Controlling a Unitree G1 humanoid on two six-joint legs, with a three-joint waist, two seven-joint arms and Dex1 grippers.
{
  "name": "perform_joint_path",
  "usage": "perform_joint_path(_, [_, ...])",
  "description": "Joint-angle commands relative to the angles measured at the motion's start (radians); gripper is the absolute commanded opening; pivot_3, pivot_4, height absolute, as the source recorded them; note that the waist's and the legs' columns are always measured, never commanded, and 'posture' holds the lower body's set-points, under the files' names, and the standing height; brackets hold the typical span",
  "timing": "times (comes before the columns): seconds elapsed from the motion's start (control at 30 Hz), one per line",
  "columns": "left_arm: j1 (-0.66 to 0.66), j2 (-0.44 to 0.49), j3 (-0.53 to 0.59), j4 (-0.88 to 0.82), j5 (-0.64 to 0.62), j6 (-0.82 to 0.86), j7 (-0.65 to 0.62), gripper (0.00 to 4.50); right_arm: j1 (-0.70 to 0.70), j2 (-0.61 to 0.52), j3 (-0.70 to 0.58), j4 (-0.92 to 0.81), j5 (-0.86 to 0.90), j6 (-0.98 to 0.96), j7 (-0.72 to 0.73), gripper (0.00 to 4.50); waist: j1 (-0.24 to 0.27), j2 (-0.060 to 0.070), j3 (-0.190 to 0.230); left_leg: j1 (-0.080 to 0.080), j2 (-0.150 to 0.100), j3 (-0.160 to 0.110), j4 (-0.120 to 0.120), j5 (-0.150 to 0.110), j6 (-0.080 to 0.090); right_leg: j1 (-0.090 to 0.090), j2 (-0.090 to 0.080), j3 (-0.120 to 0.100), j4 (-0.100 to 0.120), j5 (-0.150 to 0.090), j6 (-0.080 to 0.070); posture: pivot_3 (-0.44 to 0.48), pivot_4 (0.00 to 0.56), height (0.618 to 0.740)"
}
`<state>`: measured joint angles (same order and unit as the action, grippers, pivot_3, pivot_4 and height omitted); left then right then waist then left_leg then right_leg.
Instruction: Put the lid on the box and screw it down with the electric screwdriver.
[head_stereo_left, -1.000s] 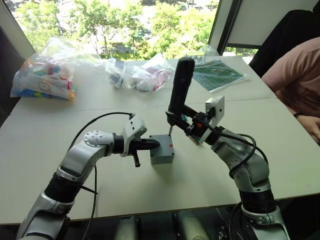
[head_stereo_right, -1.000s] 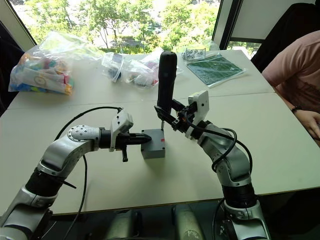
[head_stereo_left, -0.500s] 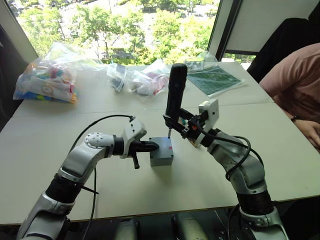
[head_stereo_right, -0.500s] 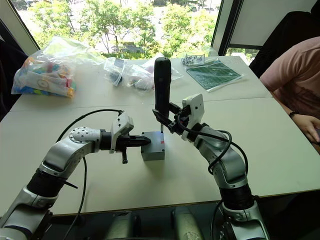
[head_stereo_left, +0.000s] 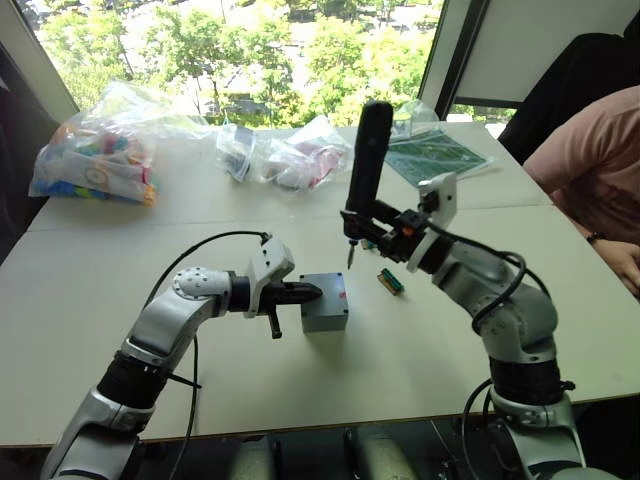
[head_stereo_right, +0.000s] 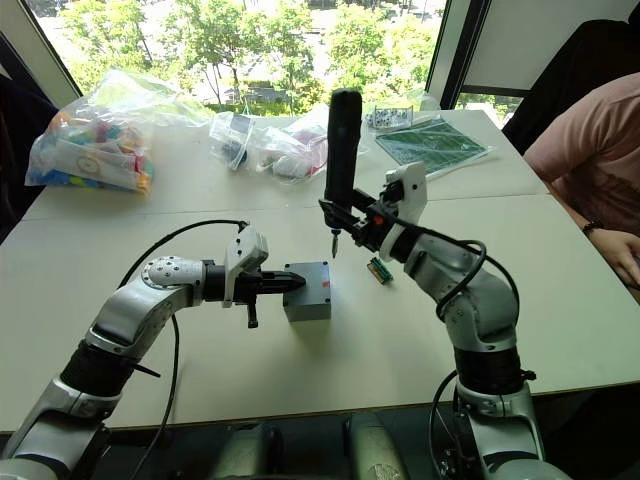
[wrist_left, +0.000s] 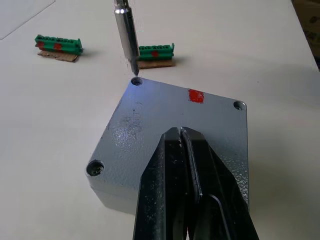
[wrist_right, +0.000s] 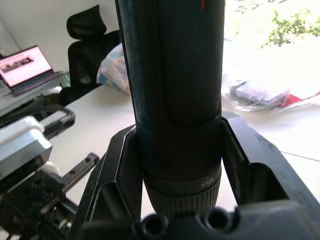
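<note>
- We see the box (head_stereo_left: 324, 301) sitting on the white table (head_stereo_left: 90, 260) with the lid (wrist_left: 175, 125) already seated on top, a red mark near one edge and screw holes at the corners.
- Our left gripper (head_stereo_left: 305, 292) has its two black fingers pressed together with nothing between them, and the tips rest on the lid's top surface, reaching in from the box's left side.
- Our right gripper (wrist_right: 177, 165) is clamped around the lower body of the electric screwdriver (head_stereo_left: 367, 160), one finger on each side of the barrel, holding it roughly upright.
- In the left wrist view the metal bit (wrist_left: 126, 35) hangs just above one corner screw hole of the lid; we cannot tell if it touches.
- Small green components (wrist_left: 155, 51) lie on the table just beyond the box.
- Plastic bags (head_stereo_left: 95, 145) and a green board (head_stereo_left: 430, 150) sit well apart, by the window.
</note>
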<state>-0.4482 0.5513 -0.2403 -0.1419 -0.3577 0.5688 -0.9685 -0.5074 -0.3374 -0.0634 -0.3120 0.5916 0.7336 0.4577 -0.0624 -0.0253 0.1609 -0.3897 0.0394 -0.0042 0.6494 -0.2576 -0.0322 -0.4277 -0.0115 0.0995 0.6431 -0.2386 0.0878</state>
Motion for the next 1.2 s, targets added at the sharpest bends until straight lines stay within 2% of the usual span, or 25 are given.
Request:
perform_joint_path(0.03, [0.003, -0.048, 0.163, 0.009, -0.144, 0.096, 0.054, 0.0, -0.301, -0.116, -0.31, 0.018, 0.385, 0.198, -0.08, 1.77, -0.003, 0.005, 0.006, 0.0, 0.0, 0.0, 0.0, 0.0, 0.0, 0.0, 0.0, 0.0, -0.001, 0.0, 0.0, 0.0, 0.15, 0.74])
perform_joint_path(0.07, [-0.006, -0.062, 0.209, -0.001, -0.191, 0.128, 0.069, 0.0, -0.342, -0.138, -0.346, 0.054, 0.417, 0.233, -0.111, 1.77, -0.008, 0.008, 0.017, -0.001, 0.0, 0.0, 0.0, 0.0, 0.0, 0.0, 0.0, 0.0, -0.002, 0.0, 0.0, 0.0, 0.15, 0.74])
perform_joint_path(0.13, [-0.027, -0.044, 0.265, -0.054, -0.255, 0.186, 0.07, 0.0, -0.404, -0.215, -0.37, 0.163, 0.4, 0.334, -0.179, 1.77, -0.007, 0.003, 0.023, -0.003, -0.001, 0.0, 0.001, 0.0, 0.0, -0.003, 0.0, 0.001, 0.001, 0.001, 0.0, 0.0, 0.15, 0.74])
perform_joint_path(0.17, [-0.037, -0.022, 0.271, -0.086, -0.267, 0.204, 0.063, 0.0, -0.425, -0.28, -0.353, 0.224, 0.392, 0.413, -0.169, 1.77, -0.006, 0.001, 0.023, -0.003, 0.0, -0.002, 0.0, 0.0, 0.0, -0.004, 0.001, 0.0, 0.001, 0.001, 0.0, 0.0, 0.15, 0.74])
perform_joint_path(0.23, [-0.042, 0.066, 0.253, -0.172, -0.253, 0.212, 0.019, 0.0, -0.446, -0.447, -0.255, 0.357, 0.322, 0.584, -0.127, 1.77, -0.004, -0.001, 0.024, -0.004, 0.0, -0.003, -0.003, 0.0, 0.0, -0.003, 0.001, -0.003, 0.0, -0.001, 0.0, 0.0, 0.15, 0.74])
perform_joint_path(0.3, [-0.042, 0.113, 0.238, -0.219, -0.26, 0.219, 0.001, 0.0, -0.457, -0.534, -0.189, 0.432, 0.29, 0.677, -0.099, 1.77, -0.004, -0.001, 0.023, -0.004, 0.0, -0.003, -0.005, -0.001, 0.001, -0.002, 0.0, -0.003, -0.004, -0.004, -0.003, 0.0, 0.15, 0.74])
perform_joint_path(0.4, [-0.036, 0.175, 0.239, -0.31, -0.316, 0.258, -0.036, 0.0, -0.435, -0.632, -0.07, 0.515, 0.25, 0.797, -0.024, 1.77, -0.009, 0.005, 0.027, -0.009, -0.001, 0.002, -0.006, -0.002, 0.003, -0.005, -0.002, 0.0, -0.01, -0.004, -0.003, 0.0, 0.15, 0.74])
perform_joint_path(0.43, [-0.035, 0.185, 0.232, -0.33, -0.324, 0.266, -0.042, 0.0, -0.435, -0.635, -0.061, 0.541, 0.243, 0.823, -0.013, 1.77, -0.01, 0.007, 0.029, -0.014, -0.001, 0.002, -0.004, -0.002, 0.005, -0.009, -0.001, 0.001, -0.01, -0.003, -0.001, 0.0, 0.15, 0.74])
perform_joint_path(0.47, [-0.028, 0.196, 0.219, -0.353, -0.325, 0.264, -0.051, 0.0, -0.431, -0.636, -0.039, 0.562, 0.233, 0.845, -0.003, 1.77, -0.009, 0.008, 0.029, -0.021, -0.001, 0.003, -0.003, -0.003, 0.005, -0.018, -0.001, 0.002, -0.01, 0.002, 0.007, 0.0, 0.15, 0.74])
perform_joint_path(0.5, [-0.014, 0.211, 0.201, -0.372, -0.326, 0.27, -0.061, 0.0, -0.43, -0.628, -0.016, 0.591, 0.227, 0.862, 0.002, 1.77, -0.009, 0.009, 0.03, -0.022, -0.001, 0.002, -0.003, -0.003, 0.005, -0.019, -0.001, 0.002, -0.01, 0.002, 0.008, 0.0, 0.15, 0.74])
perform_joint_path(0.67, [0.042, 0.204, 0.159, -0.396, -0.291, 0.253, -0.014, 0.0, -0.449, -0.571, 0.046, 0.719, 0.165, 0.881, -0.003, 1.77, -0.007, 0.009, 0.03, -0.021, -0.001, 0.002, -0.003, -0.004, 0.007, -0.019, 0.0, 0.002, -0.01, 0.002, 0.008, 0.0, 0.15, 0.74])
perform_joint_path(0.9, [0.137, 0.199, 0.192, -0.437, -0.302, 0.265, 0.056, 0.0, -0.477, -0.535, 0.087, 0.826, 0.104, 0.881, -0.005, 1.77, -0.007, 0.009, 0.031, -0.021, -0.002, 0.002, 0.001, -0.004, 0.007, -0.017, 0.0, 0.002, -0.01, 0.003, 0.007, 0.0, 0.15, 0.74])
perform_joint_path(1.03, [0.156, 0.2, 0.204, -0.438, -0.302, 0.268, 0.085, 0.0, -0.483, -0.51, 0.066, 0.871, 0.059, 0.881, -0.033, 1.77, -0.007, 0.009, 0.031, -0.021, -0.002, 0.002, 0.001, -0.004, 0.007, -0.016, 0.0, 0.002, -0.01, 0.004, 0.007, 0.0, 0.15, 0.74])
perform_joint_path(1.1, [0.151, 0.199, 0.213, -0.431, -0.309, 0.27, 0.089, 0.0, -0.483, -0.5, 0.06, 0.87, 0.038, 0.881, -0.038, 2.77, -0.007, 0.009, 0.031, -0.021, -0.002, 0.002, 0.002, -0.004, 0.007, -0.015, 0.0, 0.002, -0.01, 0.004, 0.007, 0.0, 0.15, 0.74])
perform_joint_path(1.13, [0.147, 0.198, 0.22, -0.423, -0.314, 0.271, 0.09, 0.0, -0.479, -0.499, 0.064, 0.857, 0.037, 0.881, -0.028, 2.89, -0.007, 0.009, 0.03, -0.02, -0.002, 0.002, 0.002, -0.004, 0.007, -0.015, 0.0, 0.002, -0.01, 0.004, 0.007, 0.0, 0.15, 0.74])
perform_joint_path(1.2, [0.134, 0.197, 0.237, -0.39, -0.311, 0.266, 0.098, 0.0, -0.474, -0.494, 0.056, 0.833, 0.024, 0.879, -0.023, 3.64, -0.007, 0.009, 0.03, -0.02, -0.002, 0.001, 0.002, -0.004, 0.007, -0.014, 0.0, 0.002, -0.01, 0.004, 0.008, 0.0, 0.15, 0.74])
